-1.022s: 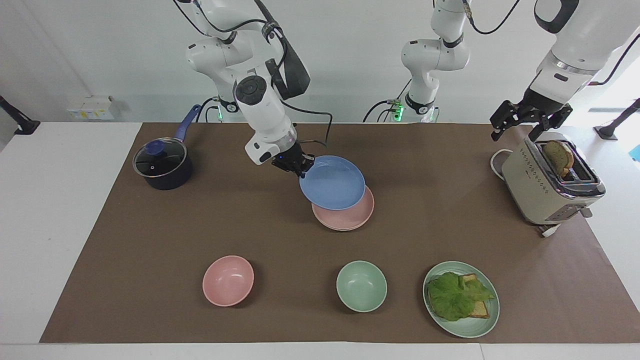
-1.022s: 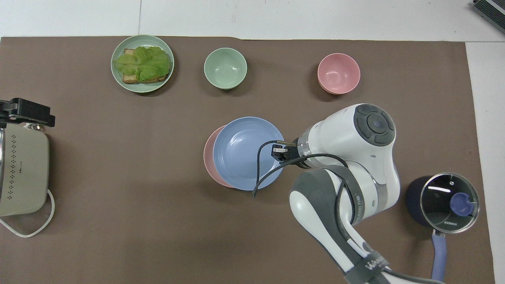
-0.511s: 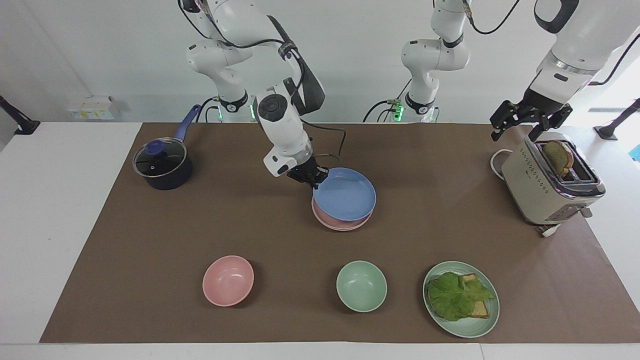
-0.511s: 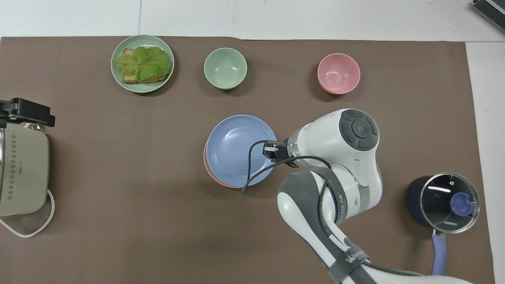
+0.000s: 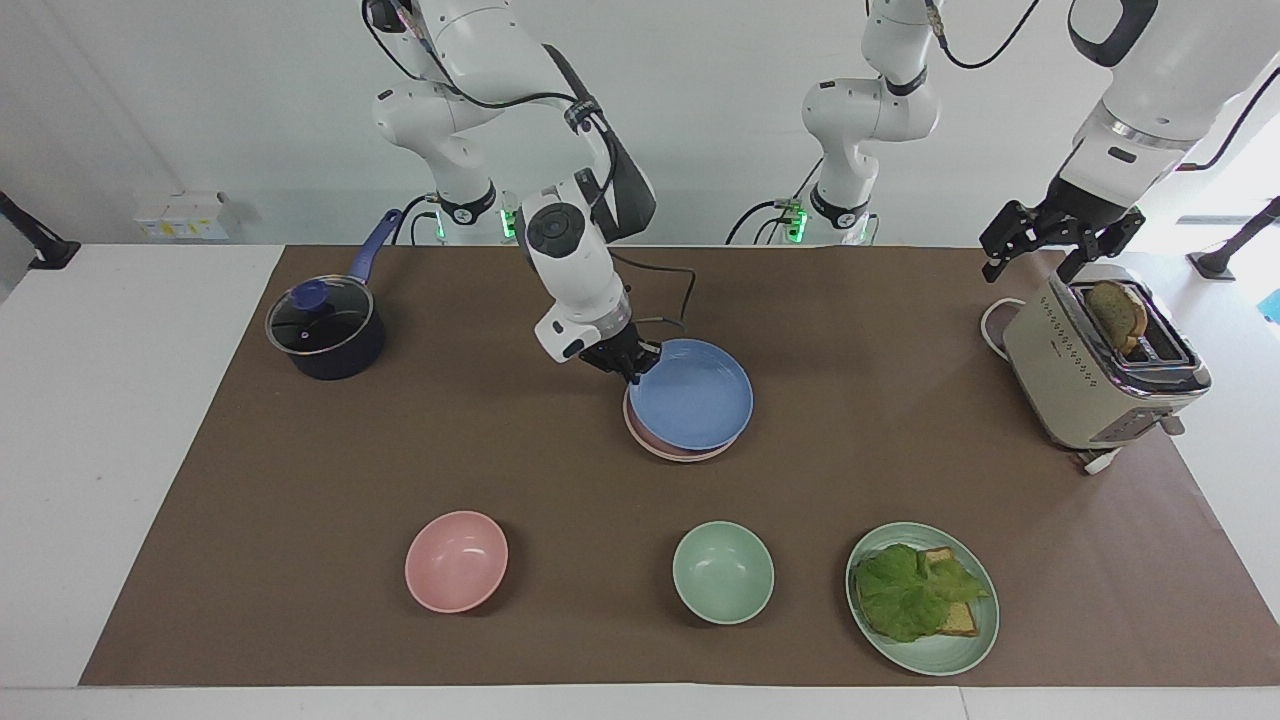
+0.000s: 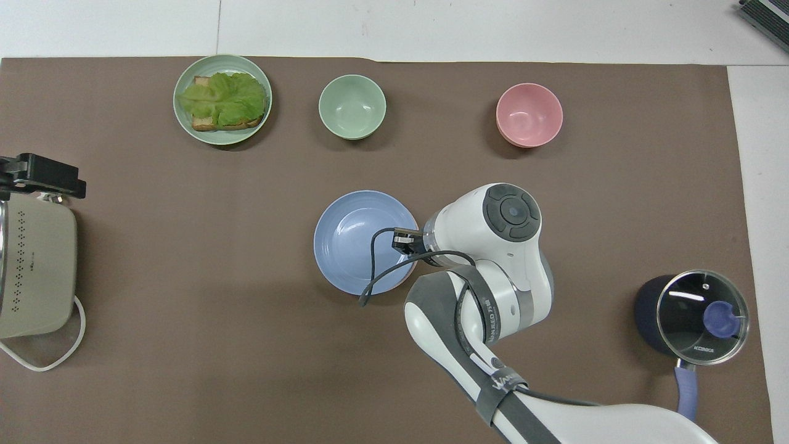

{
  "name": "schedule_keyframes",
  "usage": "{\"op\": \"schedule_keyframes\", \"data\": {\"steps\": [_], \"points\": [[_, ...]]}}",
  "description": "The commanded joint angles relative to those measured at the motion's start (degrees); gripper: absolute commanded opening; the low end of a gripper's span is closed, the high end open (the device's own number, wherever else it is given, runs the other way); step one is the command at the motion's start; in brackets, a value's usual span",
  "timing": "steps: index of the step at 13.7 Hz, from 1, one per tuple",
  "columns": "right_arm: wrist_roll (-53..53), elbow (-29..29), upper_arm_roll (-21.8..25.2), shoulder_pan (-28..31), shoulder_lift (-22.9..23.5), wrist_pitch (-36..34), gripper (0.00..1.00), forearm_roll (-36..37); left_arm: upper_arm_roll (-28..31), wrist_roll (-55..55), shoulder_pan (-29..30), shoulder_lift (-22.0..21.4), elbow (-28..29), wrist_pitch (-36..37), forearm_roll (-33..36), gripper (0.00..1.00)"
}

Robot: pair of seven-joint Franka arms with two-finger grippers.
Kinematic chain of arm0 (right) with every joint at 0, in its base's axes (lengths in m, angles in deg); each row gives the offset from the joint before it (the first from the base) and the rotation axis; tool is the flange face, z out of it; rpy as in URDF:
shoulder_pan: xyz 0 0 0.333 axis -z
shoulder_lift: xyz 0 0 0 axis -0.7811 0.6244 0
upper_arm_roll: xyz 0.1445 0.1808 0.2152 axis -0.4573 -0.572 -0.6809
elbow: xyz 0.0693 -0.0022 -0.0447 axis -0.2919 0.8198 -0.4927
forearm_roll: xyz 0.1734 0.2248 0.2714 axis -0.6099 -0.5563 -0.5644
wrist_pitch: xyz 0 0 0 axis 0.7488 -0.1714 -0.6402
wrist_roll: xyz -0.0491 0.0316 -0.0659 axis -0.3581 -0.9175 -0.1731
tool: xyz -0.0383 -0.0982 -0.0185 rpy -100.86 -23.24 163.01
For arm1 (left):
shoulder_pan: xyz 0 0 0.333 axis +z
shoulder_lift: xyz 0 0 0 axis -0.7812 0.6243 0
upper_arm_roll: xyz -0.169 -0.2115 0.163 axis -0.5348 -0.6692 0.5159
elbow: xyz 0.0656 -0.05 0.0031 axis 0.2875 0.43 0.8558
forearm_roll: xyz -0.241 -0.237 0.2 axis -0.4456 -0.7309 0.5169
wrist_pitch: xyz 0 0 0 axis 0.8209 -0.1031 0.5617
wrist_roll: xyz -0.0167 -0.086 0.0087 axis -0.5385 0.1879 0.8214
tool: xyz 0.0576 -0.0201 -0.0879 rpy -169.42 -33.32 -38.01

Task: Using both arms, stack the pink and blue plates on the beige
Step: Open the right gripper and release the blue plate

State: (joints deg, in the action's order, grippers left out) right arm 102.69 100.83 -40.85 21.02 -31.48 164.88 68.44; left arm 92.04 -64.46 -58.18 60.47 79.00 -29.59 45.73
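The right gripper [image 5: 634, 368] pinches the round matte blue plate's [image 5: 697, 395] rim atop the pastel pink plate [image 5: 640, 436]; the left gripper [image 5: 1052, 240] gapes over the beige metal toaster [image 5: 1080, 380].

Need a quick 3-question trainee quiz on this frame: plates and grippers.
1. True or false: the blue plate lies on top of the pink plate.
2. The left gripper hangs open by which thing? A. the saucepan B. the toaster C. the green bowl
3. Fill in: the gripper at the blue plate's rim belongs to the ____ arm.

Key: 1 true. 2 B. 3 right; the right gripper is at the rim on the side nearer to the robots.
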Motion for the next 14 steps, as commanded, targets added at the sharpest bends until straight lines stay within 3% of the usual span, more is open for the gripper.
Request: {"op": "schedule_keyframes", "data": {"steps": [1,3,5,7,10,14], "points": [[0.3,0.2,-0.1,0.4,0.5,1.7,0.31,-1.4,0.0,-0.5,0.0,-0.5,0.5,0.4,1.1,1.00],[-0.2,-0.1,-0.1,0.8,0.7,1.9,0.47,-1.3,0.0,-0.5,0.0,-0.5,0.5,0.4,1.1,1.00],[-0.1,-0.5,-0.1,1.1,0.9,1.8,1.00,-0.2,0.0,-0.5,0.0,-0.5,0.5,0.4,1.1,1.00],[-0.2,-0.8,0.3,1.0,0.5,1.9,1.00,3.2,0.0,-0.5,0.0,-0.5,0.5,0.4,1.1,1.00],[-1.6,-1.1,0.4,4.9,-2.3,1.7,1.00,16.1,0.0,-0.5,0.0,-0.5,0.5,0.4,1.1,1.00],[-11.1,-1.7,0.4,11.9,-7.6,-2.6,1.00,17.2,0.0,-0.5,0.0,-0.5,0.5,0.4,1.1,1.00]]}}
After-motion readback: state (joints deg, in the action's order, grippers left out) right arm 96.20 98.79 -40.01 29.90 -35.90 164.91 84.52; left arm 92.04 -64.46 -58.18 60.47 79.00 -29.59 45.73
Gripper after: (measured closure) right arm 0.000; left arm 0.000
